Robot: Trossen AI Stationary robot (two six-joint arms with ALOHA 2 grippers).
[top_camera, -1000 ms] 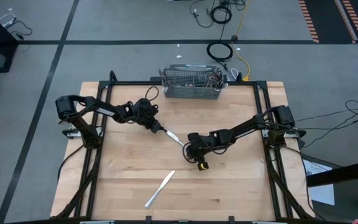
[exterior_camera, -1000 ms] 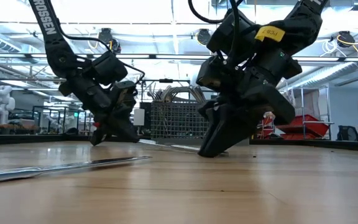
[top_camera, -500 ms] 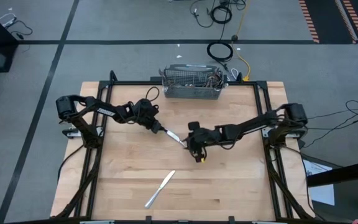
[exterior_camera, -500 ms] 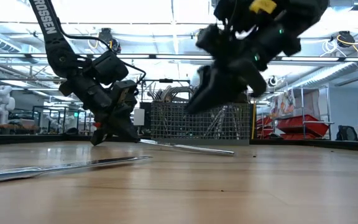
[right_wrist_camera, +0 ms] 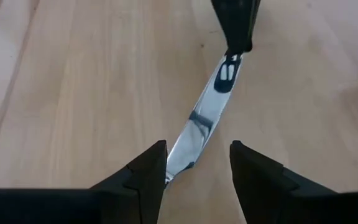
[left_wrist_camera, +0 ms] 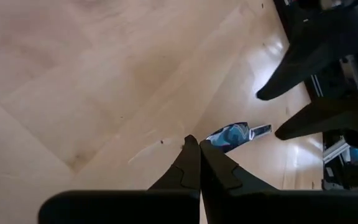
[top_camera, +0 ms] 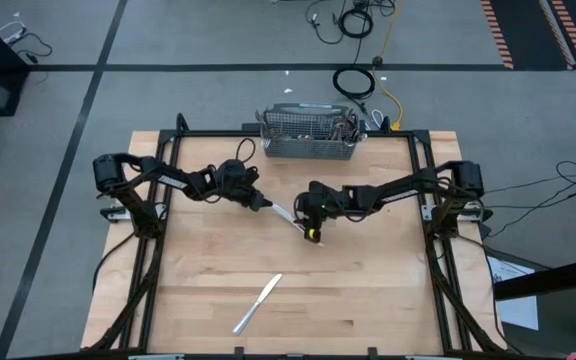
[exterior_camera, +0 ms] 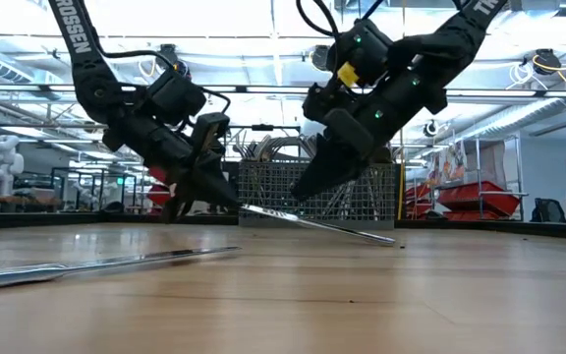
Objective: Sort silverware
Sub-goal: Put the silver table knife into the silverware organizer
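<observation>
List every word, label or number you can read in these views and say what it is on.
"ROSSEN": white letters on the upper link of the left arm in the low view; the first letter is cut off.
Yellow label on the right arm: print unreadable.
Papers on the floor beside the table: too small to read.

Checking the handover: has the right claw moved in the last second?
Yes. In the high view the right claw has drawn back toward the basket, leaving the knife to the left claw.
</observation>
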